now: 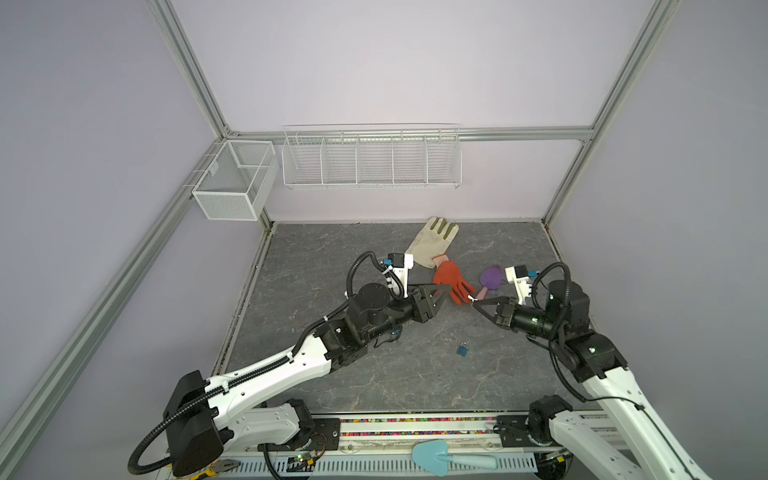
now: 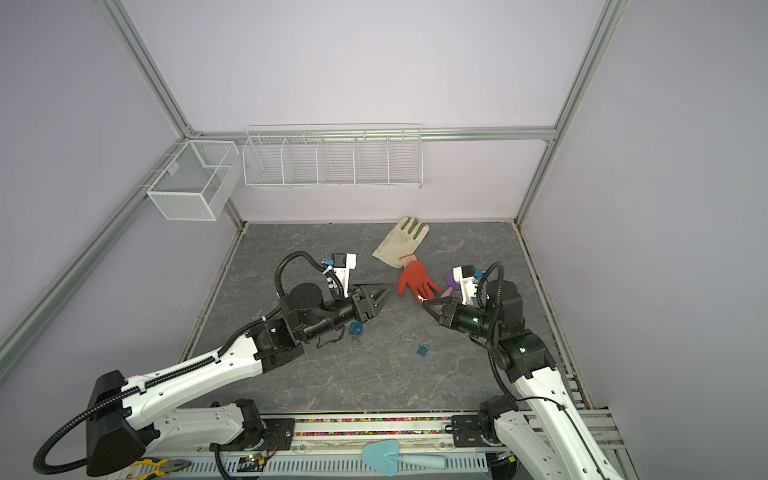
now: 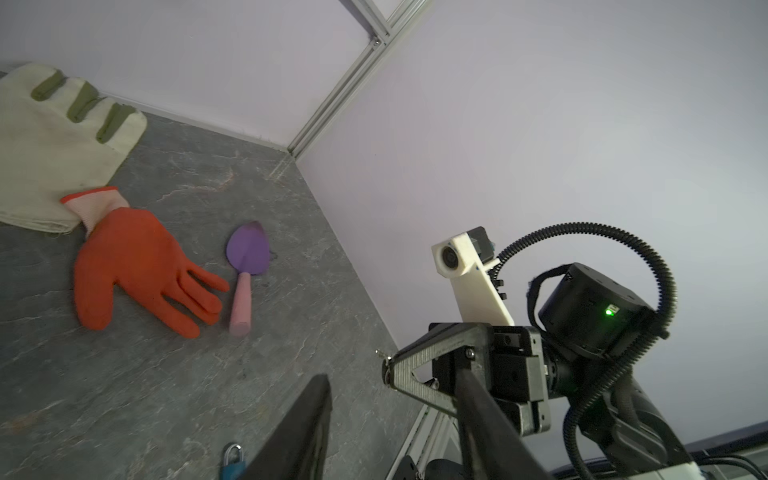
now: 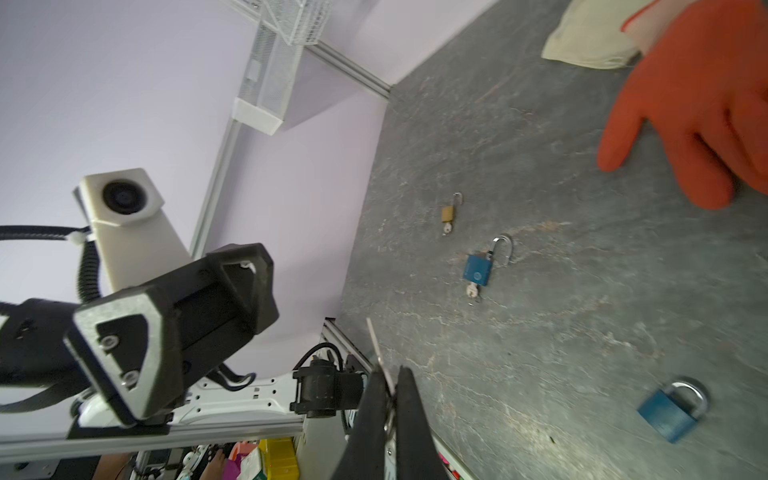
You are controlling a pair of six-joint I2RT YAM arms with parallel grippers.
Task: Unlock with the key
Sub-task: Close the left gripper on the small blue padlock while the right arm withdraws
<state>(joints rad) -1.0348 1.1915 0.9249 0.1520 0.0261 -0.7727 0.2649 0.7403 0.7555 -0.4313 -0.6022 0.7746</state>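
My right gripper [image 1: 473, 301] is shut on a small silver key [image 4: 376, 345], whose blade sticks out past the fingertips. It hovers over the table by the orange glove's fingers. My left gripper [image 1: 440, 297] faces it from the left, open and holding nothing. A closed blue padlock [image 1: 462, 349] lies on the table in front of both grippers. A second blue padlock [image 4: 478, 268] lies below the left arm, its shackle swung open and a key in it. Beyond it lies a small brass padlock [image 4: 449, 214], also open with a key in it.
An orange glove [image 1: 451, 282], a cream glove [image 1: 432, 241] and a purple trowel [image 1: 490, 280] lie at the back of the grey table [image 1: 374, 382]. One wire basket hangs on the back wall, another on the left wall. A teal trowel [image 1: 440, 457] rests on the front rail.
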